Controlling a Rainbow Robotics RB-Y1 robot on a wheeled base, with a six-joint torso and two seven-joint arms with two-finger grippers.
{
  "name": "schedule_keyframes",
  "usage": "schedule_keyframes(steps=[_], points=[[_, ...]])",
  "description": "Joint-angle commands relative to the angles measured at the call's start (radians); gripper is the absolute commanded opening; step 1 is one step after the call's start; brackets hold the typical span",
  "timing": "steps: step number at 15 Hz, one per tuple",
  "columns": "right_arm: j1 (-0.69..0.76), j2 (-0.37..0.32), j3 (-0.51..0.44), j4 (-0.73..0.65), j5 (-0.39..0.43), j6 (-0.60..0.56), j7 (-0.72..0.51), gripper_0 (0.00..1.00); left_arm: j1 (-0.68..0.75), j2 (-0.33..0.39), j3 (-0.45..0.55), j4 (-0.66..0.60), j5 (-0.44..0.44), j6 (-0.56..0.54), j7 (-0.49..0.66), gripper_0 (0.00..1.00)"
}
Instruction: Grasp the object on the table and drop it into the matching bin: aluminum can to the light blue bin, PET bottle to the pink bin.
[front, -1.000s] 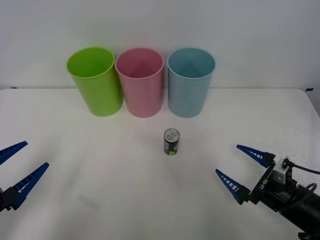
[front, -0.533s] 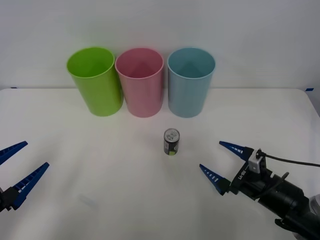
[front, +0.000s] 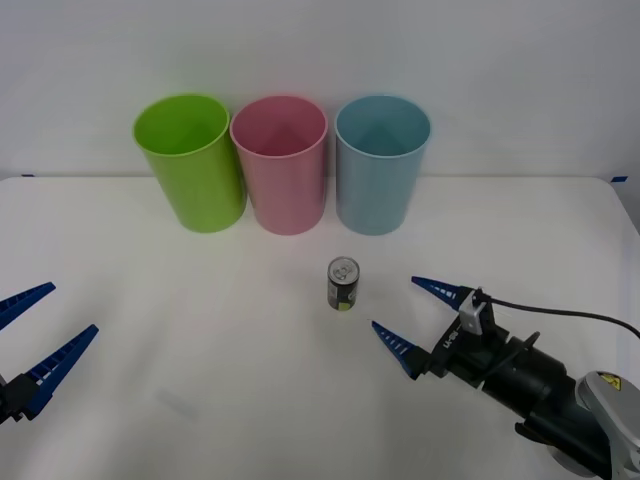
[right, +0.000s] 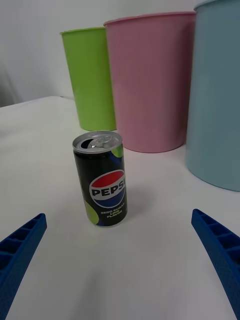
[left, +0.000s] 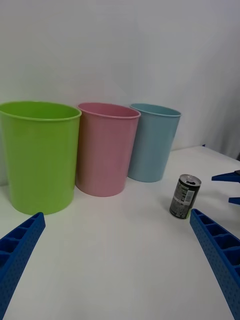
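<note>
A small dark aluminum can (front: 342, 284) with a yellow-green patch and silver top stands upright on the white table (front: 200, 330), a little in front of the light blue bin (front: 381, 165) and the pink bin (front: 280, 163). My right gripper (front: 410, 318) is open, just right of the can and slightly nearer, with nothing between its fingers. In the right wrist view the can (right: 101, 178) stands ahead between the open fingers, with the pink bin (right: 150, 80) and light blue bin (right: 217, 90) behind. My left gripper (front: 35, 340) waits open at the left edge, far from the can (left: 184, 196).
A lime green bin (front: 190, 160) stands left of the pink one, all three in a row at the back of the table against a white wall. The table's far edge runs just behind the bins.
My right gripper has moved left and forward toward the can, staying open. The can, the bins and the left arm have not moved.
</note>
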Motion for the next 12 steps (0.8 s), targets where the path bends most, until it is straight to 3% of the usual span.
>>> schedule_keyframes(steps=[1, 6, 12], points=[[-0.022, 0.016, 0.039, 0.006, 0.001, 0.05, 0.009, 1.0, 0.0, 0.0, 0.0, 0.0, 0.0, 0.0, 0.0, 1.0], [-0.064, 0.026, 0.111, 0.019, 0.001, 0.132, 0.014, 1.0, 0.0, 0.0, 0.0, 0.0, 0.0, 0.0, 0.0, 1.0], [-0.171, 0.081, 0.111, 0.157, 0.035, 0.139, 0.029, 1.0, 0.0, 0.0, 0.0, 0.0, 0.0, 0.0, 0.0, 1.0]])
